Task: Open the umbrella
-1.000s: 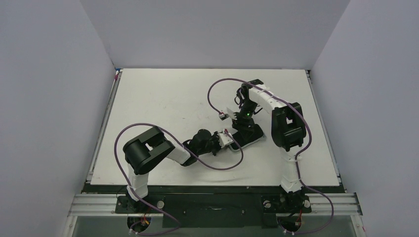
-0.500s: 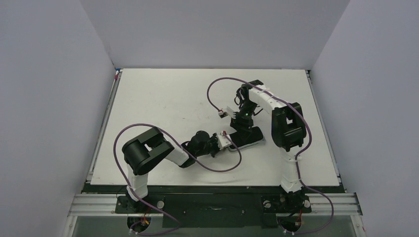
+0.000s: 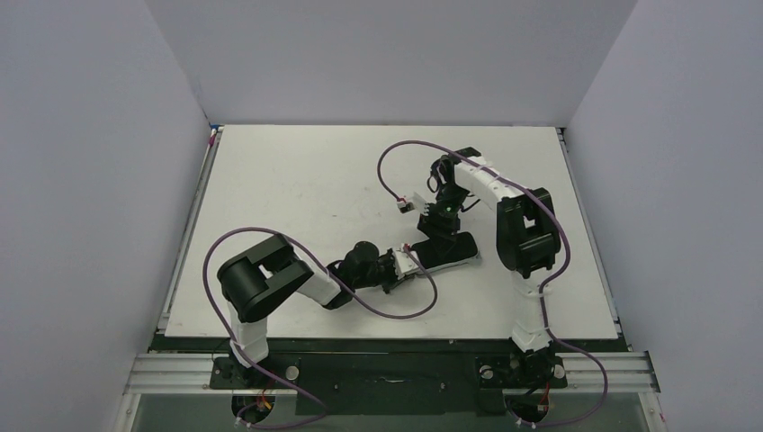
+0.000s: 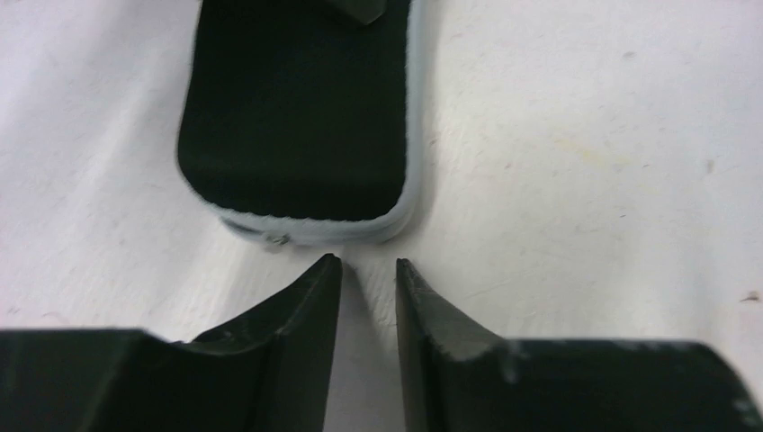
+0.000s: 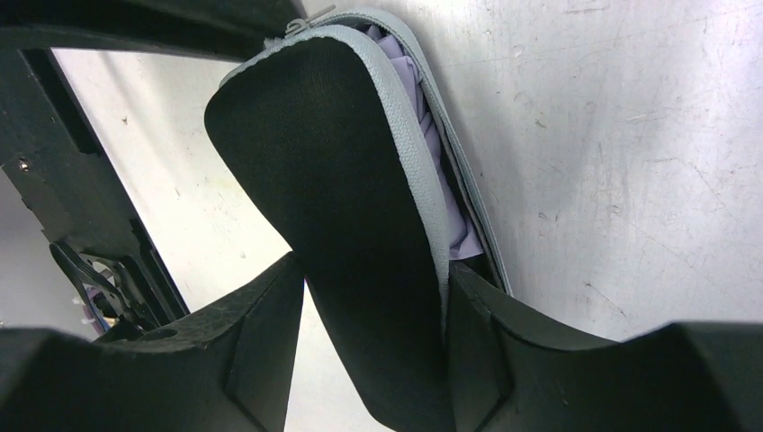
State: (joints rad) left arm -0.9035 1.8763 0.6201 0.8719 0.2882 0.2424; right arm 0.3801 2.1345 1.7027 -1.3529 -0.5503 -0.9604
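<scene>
The umbrella lies in a flat black case with pale grey edging (image 3: 453, 249) at the table's middle. In the right wrist view the case's black flap (image 5: 333, 180) stands raised, and lavender umbrella fabric (image 5: 418, 117) shows under it. My right gripper (image 5: 376, 265) straddles the flap: both fingers touch it, gripping it between them. It hangs over the case's far end in the top view (image 3: 438, 223). My left gripper (image 4: 369, 263) is slightly open and empty, just short of the case's rounded end (image 4: 297, 117). It lies low on the table (image 3: 409, 262).
A purple cable (image 3: 396, 306) loops over the table beside the left arm. Another cable (image 3: 391, 162) arcs above the right arm. A small white connector (image 3: 404, 205) hangs left of the right wrist. Grey walls close in the white table (image 3: 297, 171).
My left gripper has drawn back toward the near left, off the case's end. The case's near end has shifted a little with it. The right gripper stays at the flap.
</scene>
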